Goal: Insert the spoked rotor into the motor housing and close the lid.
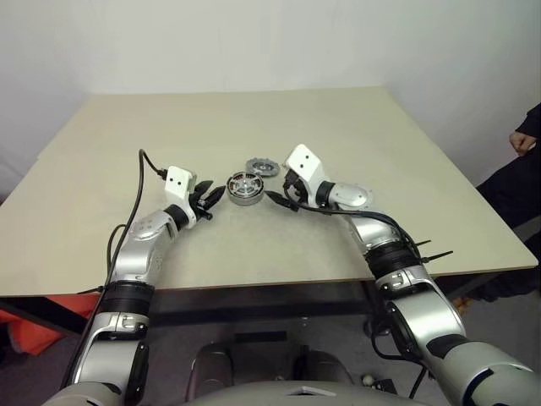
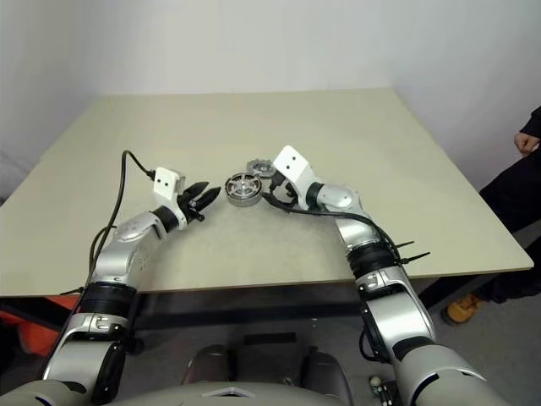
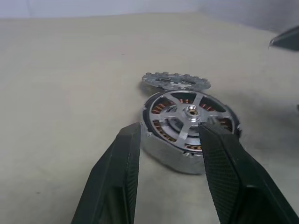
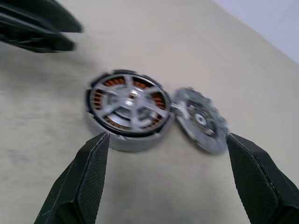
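Note:
The motor housing (image 1: pixel 245 189), a dark ring with copper windings, lies mid-table. The shiny spoked rotor (image 3: pixel 189 113) sits inside it, spokes up. The grey notched lid (image 1: pixel 263 167) lies just beyond, touching the housing's far rim and slightly tilted (image 4: pixel 202 119). My left gripper (image 1: pixel 213 200) is just left of the housing, roughly level and pointing at it. Its fingers (image 3: pixel 119 172) stand open, nothing between them. My right gripper (image 1: pixel 279 188) hovers just right of the housing. Its fingers (image 4: pixel 86 175) are spread wide and hold nothing.
The beige table (image 1: pixel 355 127) has bare surface all around the parts. A person's dark sleeve and hand (image 1: pixel 526 135) show at the right edge beyond the table. An orange object (image 1: pixel 25 331) lies on the floor at the lower left.

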`<move>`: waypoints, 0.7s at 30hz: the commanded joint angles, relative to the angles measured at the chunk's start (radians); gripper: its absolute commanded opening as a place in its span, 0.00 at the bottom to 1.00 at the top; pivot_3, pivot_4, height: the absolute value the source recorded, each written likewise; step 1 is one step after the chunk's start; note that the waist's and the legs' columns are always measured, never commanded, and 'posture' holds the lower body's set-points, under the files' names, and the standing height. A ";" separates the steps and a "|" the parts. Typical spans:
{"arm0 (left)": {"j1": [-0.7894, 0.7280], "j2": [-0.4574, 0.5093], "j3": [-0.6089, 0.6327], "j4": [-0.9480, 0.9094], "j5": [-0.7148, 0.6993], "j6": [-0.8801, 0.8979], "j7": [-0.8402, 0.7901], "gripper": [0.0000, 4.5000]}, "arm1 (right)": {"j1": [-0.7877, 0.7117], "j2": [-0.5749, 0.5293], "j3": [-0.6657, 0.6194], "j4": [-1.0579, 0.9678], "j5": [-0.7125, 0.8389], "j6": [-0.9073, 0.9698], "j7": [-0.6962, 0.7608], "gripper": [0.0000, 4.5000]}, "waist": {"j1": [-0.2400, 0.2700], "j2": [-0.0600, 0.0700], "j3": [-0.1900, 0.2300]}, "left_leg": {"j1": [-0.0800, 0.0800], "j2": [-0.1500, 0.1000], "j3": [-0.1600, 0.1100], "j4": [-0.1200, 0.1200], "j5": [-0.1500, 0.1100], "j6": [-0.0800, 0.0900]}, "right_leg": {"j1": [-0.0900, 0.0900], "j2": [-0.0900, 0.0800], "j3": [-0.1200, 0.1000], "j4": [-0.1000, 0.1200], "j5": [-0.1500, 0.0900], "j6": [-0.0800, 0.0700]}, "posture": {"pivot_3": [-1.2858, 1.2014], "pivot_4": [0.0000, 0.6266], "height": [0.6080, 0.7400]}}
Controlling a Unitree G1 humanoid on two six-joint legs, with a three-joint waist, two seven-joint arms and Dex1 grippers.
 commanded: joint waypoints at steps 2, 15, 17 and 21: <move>-0.064 0.027 -0.053 0.048 0.086 -0.096 -0.020 0.46 | 0.001 -0.015 -0.019 -0.061 0.013 0.029 -0.031 0.99 | 0.001 0.000 0.000 | 0.000 0.000 0.000 0.000 0.000 0.000 | 0.000 0.000 0.000 0.000 0.000 0.000 | 0.52 0.00 1.00; -0.319 0.200 -0.335 0.343 0.443 -0.404 -0.184 0.46 | -0.003 -0.024 -0.013 -0.088 0.024 0.047 -0.039 0.99 | 0.010 0.000 0.000 | 0.000 0.000 0.000 -0.002 0.000 -0.001 | 0.000 0.000 0.000 0.000 0.000 0.000 | 0.52 0.00 1.00; -0.377 0.204 -0.355 0.419 0.473 -0.443 -0.195 0.46 | -0.005 -0.025 -0.017 -0.090 0.025 0.045 -0.045 0.99 | 0.015 0.000 0.000 | 0.000 0.000 0.000 -0.001 0.001 -0.001 | 0.000 0.000 0.000 0.000 0.000 0.000 | 0.52 0.00 1.00; -0.493 0.186 -0.402 0.577 0.546 -0.522 -0.193 0.46 | -0.001 -0.024 -0.021 -0.102 0.028 0.046 -0.057 0.99 | 0.018 0.000 0.000 | 0.000 -0.001 0.000 -0.001 0.001 -0.002 | 0.000 0.000 0.000 0.000 0.000 0.000 | 0.52 0.00 1.00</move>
